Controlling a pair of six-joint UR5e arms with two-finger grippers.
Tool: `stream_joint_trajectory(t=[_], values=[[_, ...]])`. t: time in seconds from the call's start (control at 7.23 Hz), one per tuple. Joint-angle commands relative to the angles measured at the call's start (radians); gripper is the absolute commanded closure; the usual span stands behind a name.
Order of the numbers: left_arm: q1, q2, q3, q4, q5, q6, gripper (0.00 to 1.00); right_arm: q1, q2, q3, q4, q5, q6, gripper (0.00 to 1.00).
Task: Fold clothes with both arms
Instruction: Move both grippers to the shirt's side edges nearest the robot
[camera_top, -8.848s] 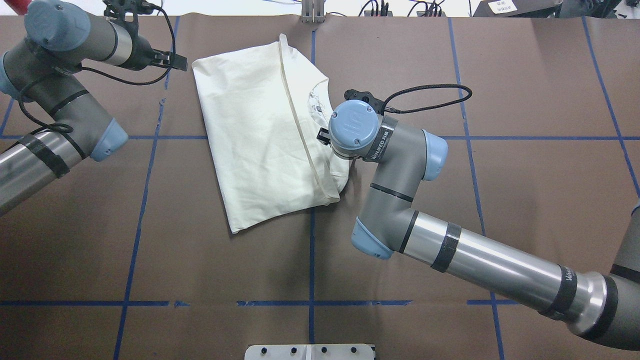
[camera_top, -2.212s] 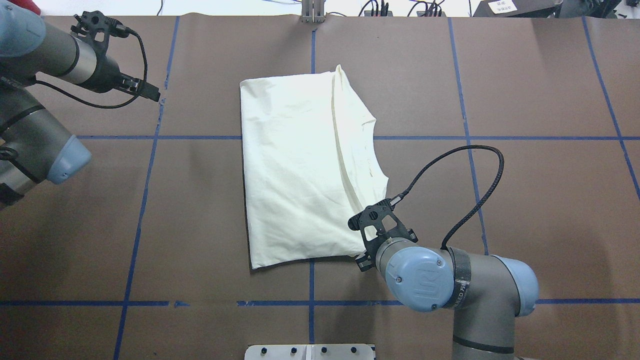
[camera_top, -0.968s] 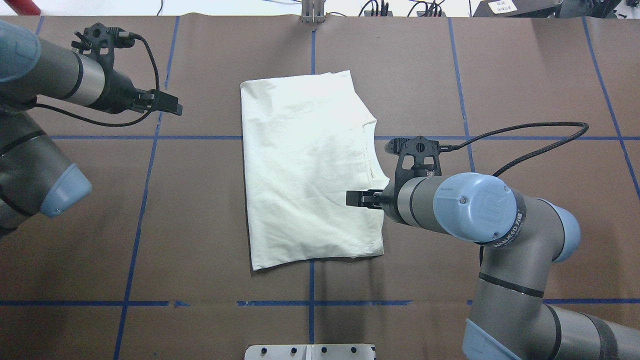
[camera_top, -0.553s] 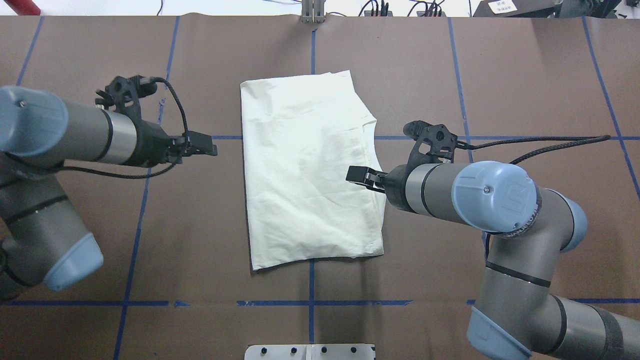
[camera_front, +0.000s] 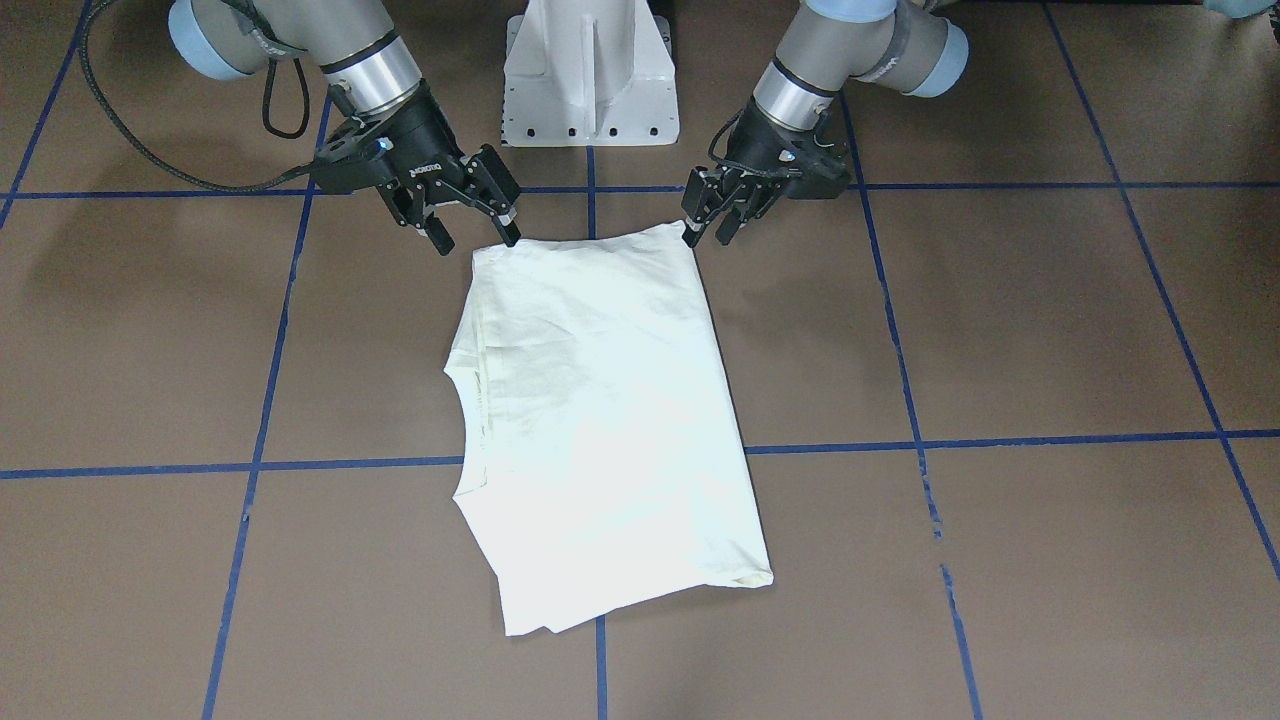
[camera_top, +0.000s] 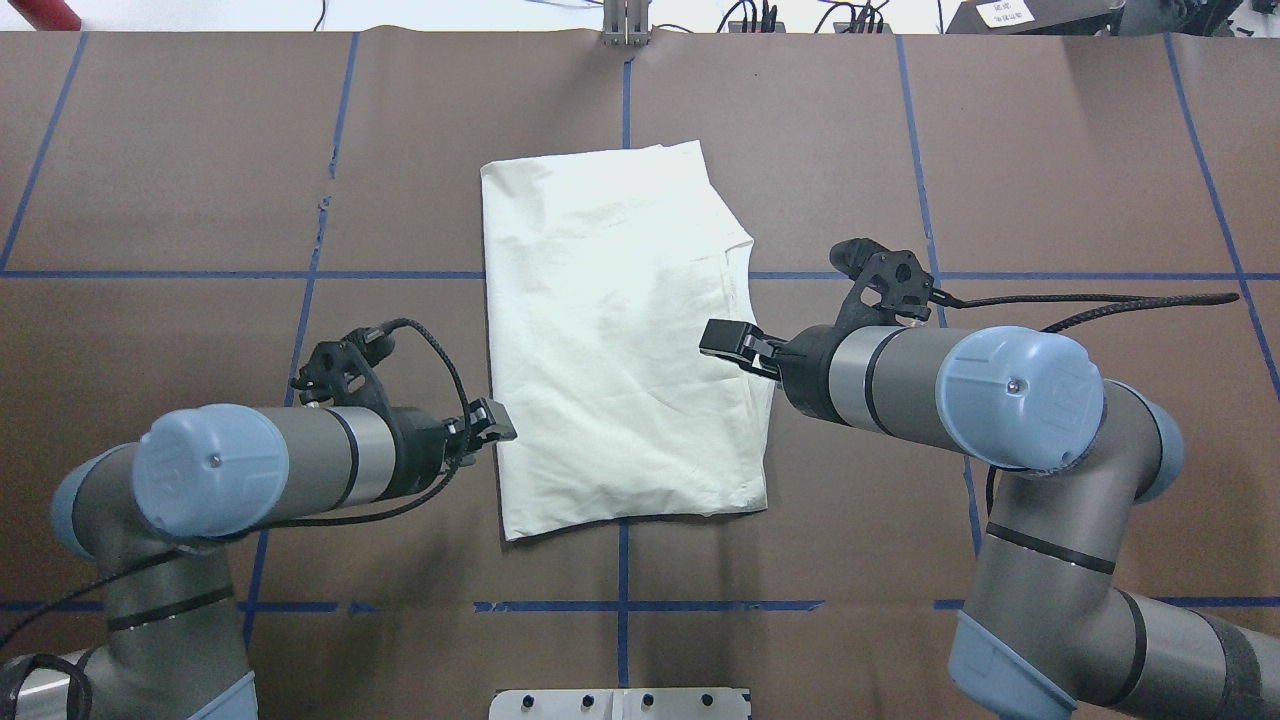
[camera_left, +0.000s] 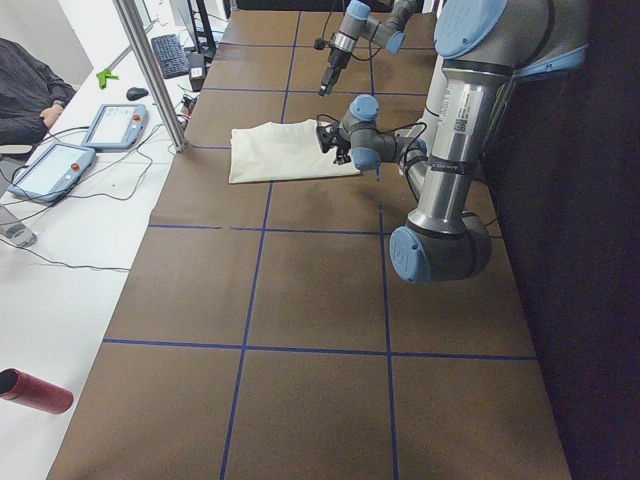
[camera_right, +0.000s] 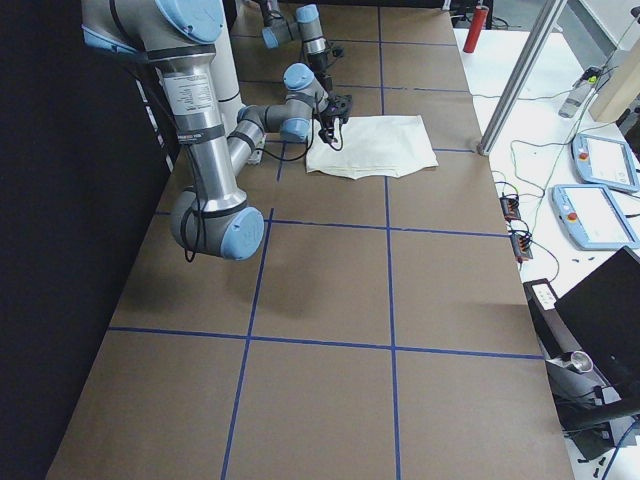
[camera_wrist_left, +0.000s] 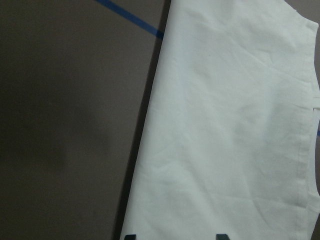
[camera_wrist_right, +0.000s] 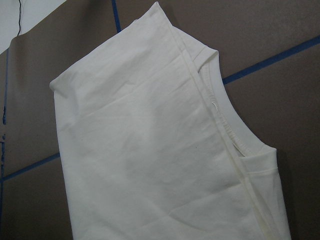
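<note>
1. Jaws of both black claw grippers stand apart and hold nothing in the front-facing view. The left gripper (camera_front: 706, 236) hangs just beside one corner of the T-shirt's edge nearest the robot, and the right gripper (camera_front: 478, 243) just beside the other corner. The cream long-sleeved T-shirt (camera_front: 600, 420) is folded to a long shape with its plain reverse up. It lies flat in the middle of the brown table marked with blue tape lines (camera_front: 1000, 330). I cannot tell if any fingertip touches the cloth.
2. From overhead, the grey-and-silver left arm (camera_top: 250, 470) and right arm (camera_top: 950, 385) reach in from the two sides. The left gripper (camera_top: 495, 420) is at the left edge of the T-shirt (camera_top: 610, 340), and the right gripper (camera_top: 725, 340) is over its right edge, near the neckline.
3. In the exterior left view the T-shirt (camera_left: 285, 150) lies far along the table; the grippers are too small to judge.
4. The exterior right view shows the same for the T-shirt (camera_right: 375, 145).
5. The left wrist camera sees two dark fingertips (camera_wrist_left: 129, 236) apart at the bottom border, with the T-shirt (camera_wrist_left: 225, 125) below them.
6. The right wrist camera sees the T-shirt (camera_wrist_right: 150, 150) with its ribbed neckline on the right.
</note>
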Motion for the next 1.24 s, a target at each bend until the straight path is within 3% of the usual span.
stream_joint_trajectory(t=[0.0,0.28,0.83,1.11], values=[[0.077,0.007,0.018,0.004,0.038,-0.041,0.39,0.001,-0.003,-0.002,0.002,-0.006,0.004,0.00],[0.101,-0.011,0.073,0.004,0.038,-0.041,0.39,0.001,-0.003,-0.003,0.002,-0.007,0.004,0.00],[0.113,-0.015,0.082,0.004,0.039,-0.043,0.39,0.001,-0.006,-0.003,0.002,-0.009,0.005,0.00],[0.113,-0.025,0.090,0.005,0.067,-0.043,0.44,0.001,-0.006,-0.003,0.002,-0.010,0.005,0.00]])
